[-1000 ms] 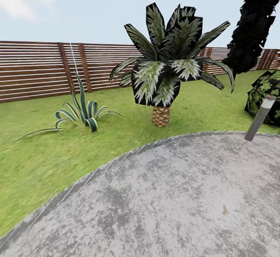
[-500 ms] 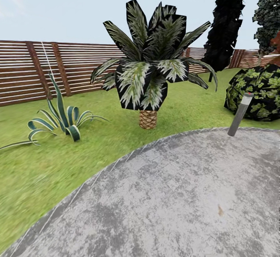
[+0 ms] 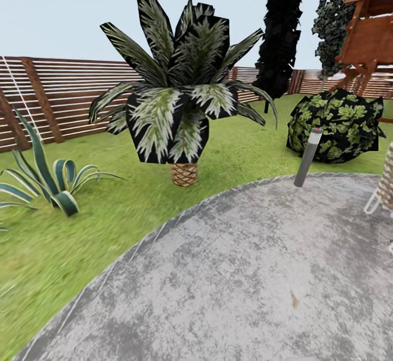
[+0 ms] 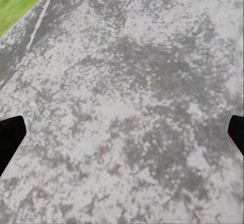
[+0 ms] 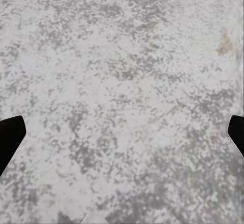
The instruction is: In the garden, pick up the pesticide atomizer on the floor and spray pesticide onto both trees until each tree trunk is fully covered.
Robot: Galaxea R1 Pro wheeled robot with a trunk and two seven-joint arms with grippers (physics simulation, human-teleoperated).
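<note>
You face a palm (image 3: 180, 99) beside grey paving (image 3: 245, 274); both jaws hang spread wide over paving (tips barely showing).

We look over a round patio of mottled grey stone (image 3: 245, 274) bordered by green lawn (image 3: 65, 241), with a slatted brown wooden fence (image 3: 60, 99) behind under a pale blue sky. A short scaly-trunked palm (image 3: 183, 110), a striped agave (image 3: 46, 175), a leafy bush (image 3: 335, 124) and a grey bollard light (image 3: 308, 156) ring the paving. A reddish wooden structure (image 3: 371, 34) stands at the far right beside a black conifer (image 3: 281, 28).
</note>
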